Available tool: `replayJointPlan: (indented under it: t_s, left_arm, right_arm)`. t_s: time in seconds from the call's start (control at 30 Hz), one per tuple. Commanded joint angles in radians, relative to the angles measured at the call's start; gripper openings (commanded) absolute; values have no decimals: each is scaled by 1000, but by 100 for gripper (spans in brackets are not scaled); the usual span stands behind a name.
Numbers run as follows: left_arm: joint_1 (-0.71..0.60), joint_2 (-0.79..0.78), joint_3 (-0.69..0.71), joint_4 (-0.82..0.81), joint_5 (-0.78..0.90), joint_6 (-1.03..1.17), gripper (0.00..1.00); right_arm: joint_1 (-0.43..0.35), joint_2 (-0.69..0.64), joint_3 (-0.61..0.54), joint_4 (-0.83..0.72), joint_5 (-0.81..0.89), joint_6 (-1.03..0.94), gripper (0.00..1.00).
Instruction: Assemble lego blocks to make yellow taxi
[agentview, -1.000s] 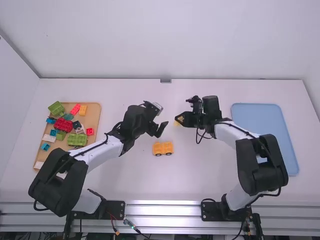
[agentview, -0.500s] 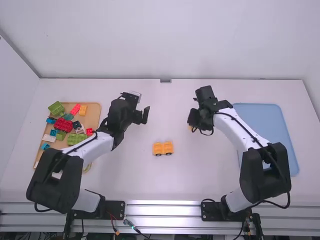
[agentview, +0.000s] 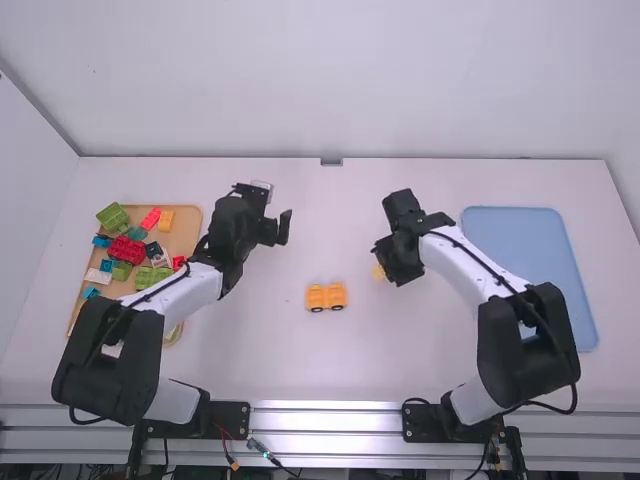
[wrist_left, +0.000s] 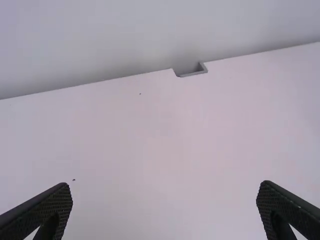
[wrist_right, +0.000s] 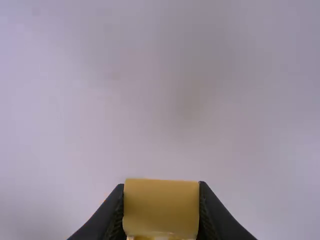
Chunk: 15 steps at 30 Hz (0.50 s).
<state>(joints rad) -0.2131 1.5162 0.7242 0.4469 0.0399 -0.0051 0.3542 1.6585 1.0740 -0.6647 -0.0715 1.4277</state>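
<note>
An orange-yellow car base with dark wheels (agentview: 326, 297) stands on the table between the arms. Up and to its right, my right gripper (agentview: 382, 262) is over the table with a yellow block (agentview: 378, 272) at its tips. In the right wrist view the right gripper (wrist_right: 161, 210) is shut on that yellow block (wrist_right: 161, 207), a finger pressed to each side. My left gripper (agentview: 276, 228) is beyond the car base and to its left, holding nothing; in the left wrist view the left gripper (wrist_left: 165, 200) has its fingers wide apart over bare table.
A tan tray (agentview: 190, 236) at the far left holds several red, green, blue, white and orange blocks; the left forearm crosses its near part. A blue tray (agentview: 520, 225) lies at the right, partly behind the right arm. The table's far edge (wrist_left: 125, 78) meets the wall.
The left gripper has moved left, away from the middle. The right arm has turned its gripper downward and shifted slightly right and nearer, carrying the yellow block. The car base has stayed put.
</note>
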Motion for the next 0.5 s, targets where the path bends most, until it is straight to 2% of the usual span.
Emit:
replayJointPlan:
  t_s: [0.0,0.3,0.47]
  left_arm:
    - [4,-26,2,-2,-4,-11,99]
    - [4,-26,2,-2,29,-35,99]
    - [4,-26,1,-5,30,-36,99]
  right_arm:
    - [19,-7,-57,28,-14,148,0]
    - [-32,-7,-135,56,-97,150,0]
    - [-42,-7,-195,100,-119,218,0]
